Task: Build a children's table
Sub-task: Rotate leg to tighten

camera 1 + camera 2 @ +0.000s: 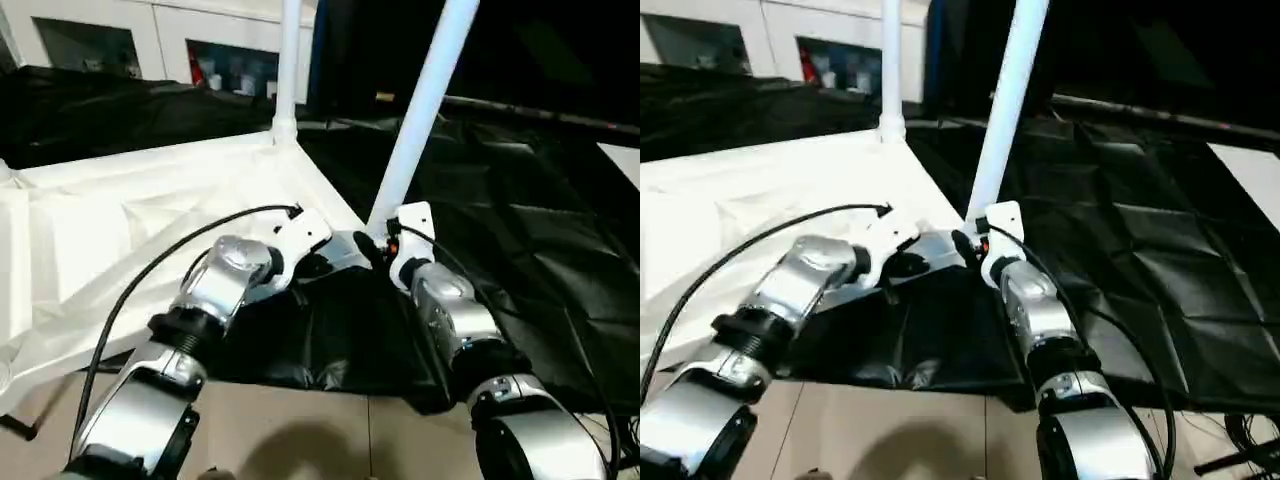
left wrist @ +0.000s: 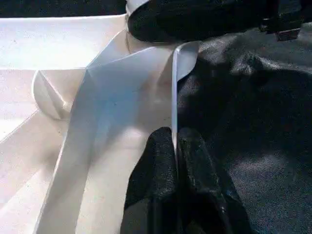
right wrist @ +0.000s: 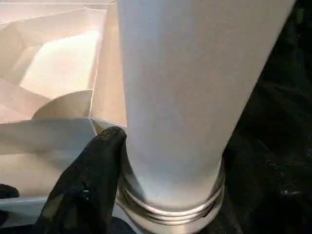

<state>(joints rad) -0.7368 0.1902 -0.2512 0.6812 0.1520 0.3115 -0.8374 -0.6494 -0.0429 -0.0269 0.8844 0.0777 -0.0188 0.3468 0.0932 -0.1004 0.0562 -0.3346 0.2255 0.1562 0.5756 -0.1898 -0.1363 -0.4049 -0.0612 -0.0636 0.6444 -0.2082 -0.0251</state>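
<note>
The white tabletop [image 1: 150, 220] lies underside up, its ribs showing, on the black-draped work table. One white leg [image 1: 288, 70] stands upright in the far corner socket. A second leg [image 1: 425, 100] rises tilted from the near corner. My right gripper [image 1: 385, 240] is closed around this leg's base; one black finger [image 3: 92, 180] presses beside the threaded ring [image 3: 170, 204]. My left gripper [image 2: 175, 151] is shut on the thin side rim [image 2: 174, 87] of the tabletop, just left of that corner.
Black cloth [image 1: 520, 230] covers the work table to the right and behind. White cabinets [image 1: 150, 40] line the back wall. Pale floor [image 1: 300, 430] shows below the table's front edge. A black cable [image 1: 130, 290] loops over my left forearm.
</note>
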